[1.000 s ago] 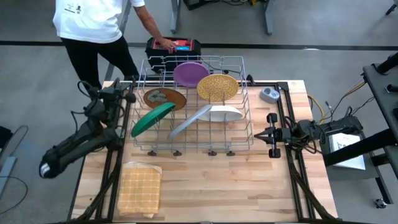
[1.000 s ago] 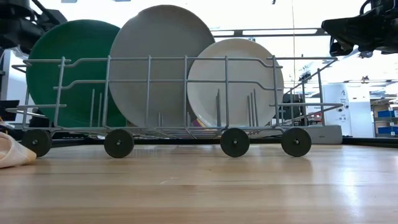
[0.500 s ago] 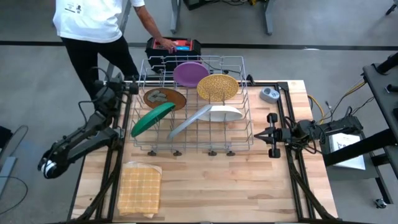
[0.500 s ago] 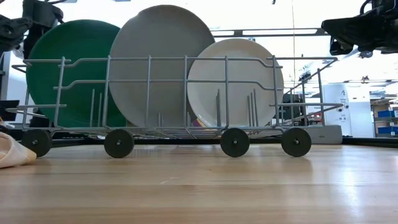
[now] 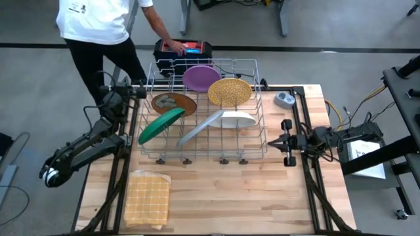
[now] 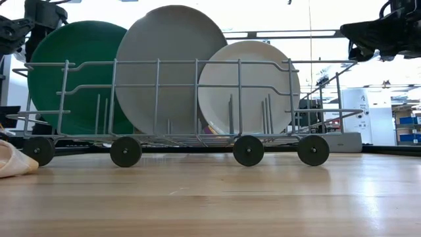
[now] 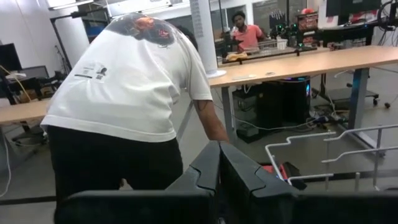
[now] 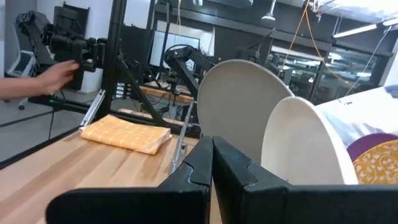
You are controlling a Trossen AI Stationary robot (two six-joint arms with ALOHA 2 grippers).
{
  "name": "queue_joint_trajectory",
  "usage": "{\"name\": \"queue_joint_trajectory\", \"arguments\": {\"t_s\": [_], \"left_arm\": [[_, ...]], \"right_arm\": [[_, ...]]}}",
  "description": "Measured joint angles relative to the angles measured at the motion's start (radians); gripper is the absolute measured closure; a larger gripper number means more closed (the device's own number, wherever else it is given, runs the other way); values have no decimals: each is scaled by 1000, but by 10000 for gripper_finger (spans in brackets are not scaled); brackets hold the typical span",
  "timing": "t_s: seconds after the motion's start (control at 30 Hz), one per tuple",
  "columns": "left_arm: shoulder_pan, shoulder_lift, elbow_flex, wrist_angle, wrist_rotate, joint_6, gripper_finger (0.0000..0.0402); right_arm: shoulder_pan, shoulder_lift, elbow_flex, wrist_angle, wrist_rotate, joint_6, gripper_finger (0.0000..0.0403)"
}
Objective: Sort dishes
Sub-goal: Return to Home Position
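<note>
Round flat plates (image 5: 230,92) lean in the wire rack (image 6: 197,99); left end effector (image 7: 219,152) and right end effector (image 8: 212,149) pinched together.

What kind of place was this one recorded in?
Most likely a robotics lab or workshop: a wooden table carries a wire dish rack between the left arm and right arm, long workbenches stand behind, and a person in a white T-shirt stands beside it.

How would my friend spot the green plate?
Find the silver wire dish rack on the wooden table. At its left front corner leans a round flat green plate. Its neighbours are a grey plate and a brown plate; only it is green.
</note>
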Motion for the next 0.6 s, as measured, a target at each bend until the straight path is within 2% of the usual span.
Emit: {"name": "queue_joint_trajectory", "arguments": {"t_s": [0.37, 0.6], "left_arm": [[-1, 0, 0, -1, 0, 4, 401], [-1, 0, 0, -1, -1, 4, 401]], "right_arm": [[0, 0, 0, -3, 2, 45, 403], [0, 0, 0, 17, 18, 170, 403]]}}
